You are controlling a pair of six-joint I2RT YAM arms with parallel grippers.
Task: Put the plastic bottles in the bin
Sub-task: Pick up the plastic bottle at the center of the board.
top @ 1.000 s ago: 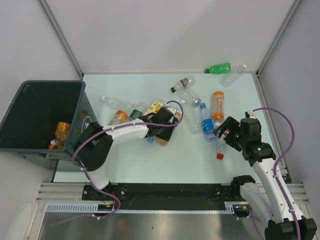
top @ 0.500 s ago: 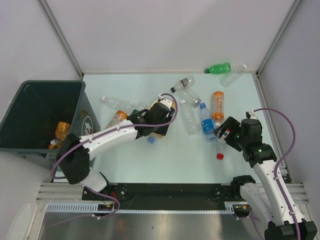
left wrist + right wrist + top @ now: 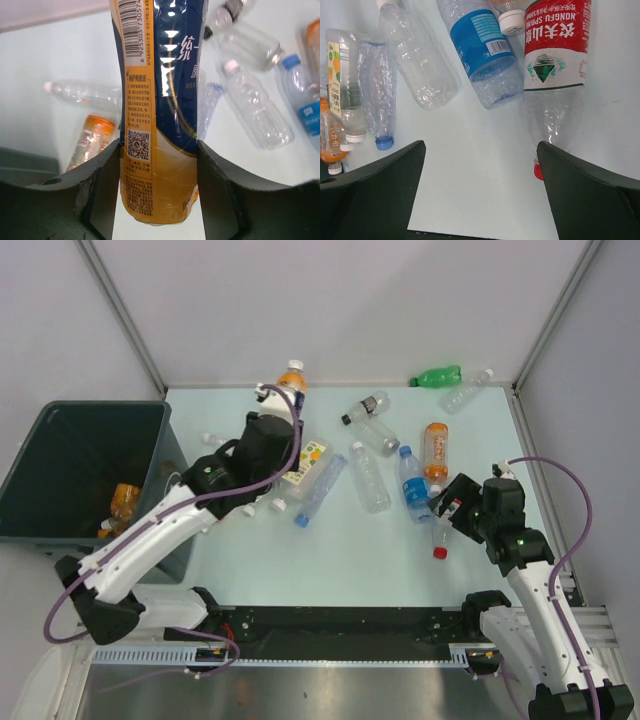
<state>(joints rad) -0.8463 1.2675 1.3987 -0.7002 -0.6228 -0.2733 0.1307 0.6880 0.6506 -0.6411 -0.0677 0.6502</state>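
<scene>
One orange drink bottle (image 3: pixel 159 100), blue-and-orange label, clamped between left gripper (image 3: pixel 159 160) fingers, base toward palm. Bin (image 3: pixel 105 406) well left of fingers: carry past rim, then release. Right gripper (image 3: pixel 480 155) spread wide, empty; red-labelled Nongfu Spring bottle (image 3: pixel 552 55) just ahead of right finger.

The held orange bottle (image 3: pixel 160 125) wore a navy and orange label with a black barcode and QR square, between dark grey left fingers (image 3: pixel 100 195). The bin (image 3: pixel 100 406) was dark grey-green. The red-labelled bottle (image 3: pixel 552 45) was clear with a red cap, and the blue-labelled bottle (image 3: pixel 482 37) was clear too. The surface (image 3: pixel 350 560) was pale mint.
</scene>
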